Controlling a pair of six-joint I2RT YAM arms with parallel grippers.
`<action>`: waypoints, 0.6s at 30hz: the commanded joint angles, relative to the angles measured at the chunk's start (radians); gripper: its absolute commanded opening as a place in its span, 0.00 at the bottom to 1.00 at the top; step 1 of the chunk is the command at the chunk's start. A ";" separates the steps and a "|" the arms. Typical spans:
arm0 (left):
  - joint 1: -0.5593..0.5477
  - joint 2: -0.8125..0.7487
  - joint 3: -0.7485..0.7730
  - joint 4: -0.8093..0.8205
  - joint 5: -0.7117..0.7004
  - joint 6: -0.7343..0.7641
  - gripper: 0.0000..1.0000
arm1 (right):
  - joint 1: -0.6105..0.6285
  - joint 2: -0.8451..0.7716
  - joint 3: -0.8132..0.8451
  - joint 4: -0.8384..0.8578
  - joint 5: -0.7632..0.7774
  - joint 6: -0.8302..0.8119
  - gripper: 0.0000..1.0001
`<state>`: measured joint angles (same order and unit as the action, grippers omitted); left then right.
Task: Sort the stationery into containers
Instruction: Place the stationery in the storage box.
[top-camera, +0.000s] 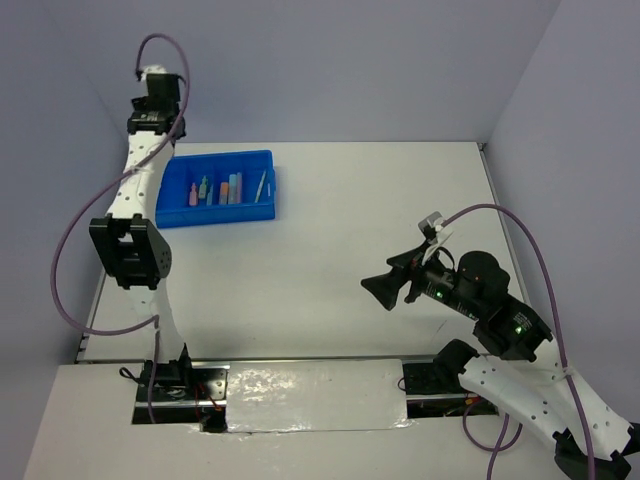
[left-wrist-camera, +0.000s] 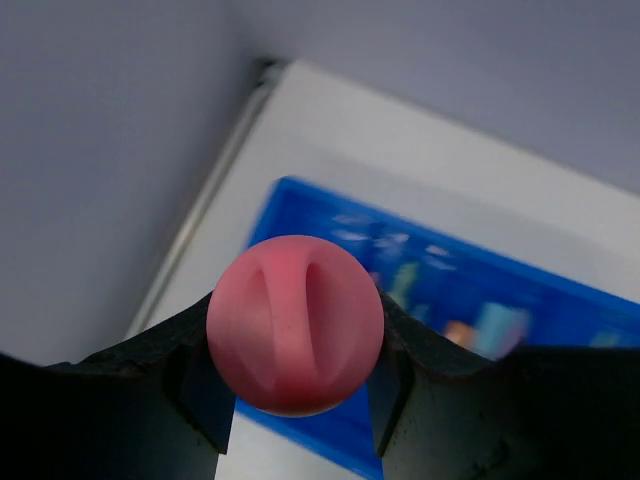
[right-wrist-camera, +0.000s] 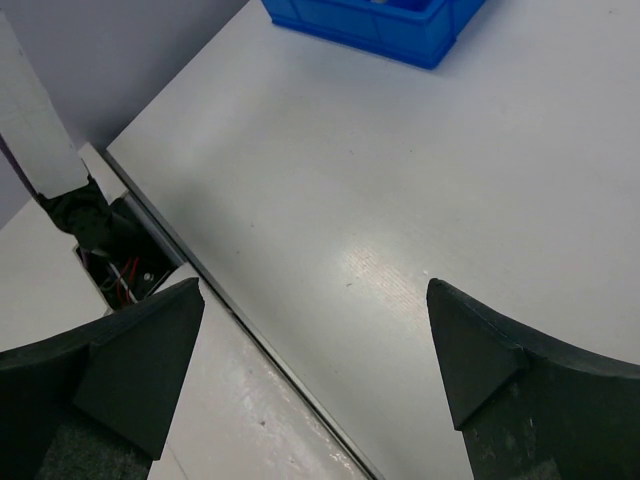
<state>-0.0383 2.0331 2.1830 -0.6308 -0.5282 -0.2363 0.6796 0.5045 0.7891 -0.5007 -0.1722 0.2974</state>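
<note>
Our left gripper (left-wrist-camera: 297, 345) is pinching a stubby pink plastic cylinder (left-wrist-camera: 295, 320). In the left wrist view we see it end-on, as a rounded pink dome with two shallow grooves. It fills the gap between the black fingers (left-wrist-camera: 190, 375), which press on it from either side. The cylinder is held in the air, touching nothing else.

Below and beyond it lies the bright blue rectangular plastic tray (left-wrist-camera: 300, 205), blurred in this view, with smears of colour inside. In the top view the tray (top-camera: 225, 215) sits on the far left part of the white table (top-camera: 380, 200). The white left arm (top-camera: 135, 190) reaches up past the tray's left end, and its black wrist is beyond the tray's far left corner.

Inside the tray, short coloured marker-like sticks (top-camera: 225, 188) lie in the narrow compartments. We make out a pinkish one towards the left, then an orange one and a bluish one side by side. A thin pale pen (top-camera: 261, 185) lies aslant in a compartment nearer the right end. We cannot tell which compartment each stick occupies, because the dividers are too small to see.

Our right gripper (right-wrist-camera: 310, 350) is spread wide with nothing between its dark fingers (right-wrist-camera: 140, 360). It hangs over bare table near the front edge, well apart from the tray (right-wrist-camera: 400, 30). In the top view this gripper (top-camera: 385, 285) points left, over the right half of the table.
</note>
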 joint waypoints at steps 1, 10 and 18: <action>0.026 -0.016 -0.132 -0.052 -0.096 -0.029 0.00 | -0.005 0.003 0.015 0.044 -0.044 -0.009 1.00; 0.126 -0.013 -0.307 0.189 -0.007 0.043 0.00 | -0.005 -0.021 -0.021 0.034 -0.092 0.005 1.00; 0.126 0.091 -0.319 0.217 -0.027 0.067 0.00 | -0.003 0.029 -0.017 0.047 -0.092 -0.009 1.00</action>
<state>0.0818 2.0754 1.8408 -0.4587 -0.5278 -0.2020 0.6796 0.5224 0.7746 -0.5011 -0.2516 0.2977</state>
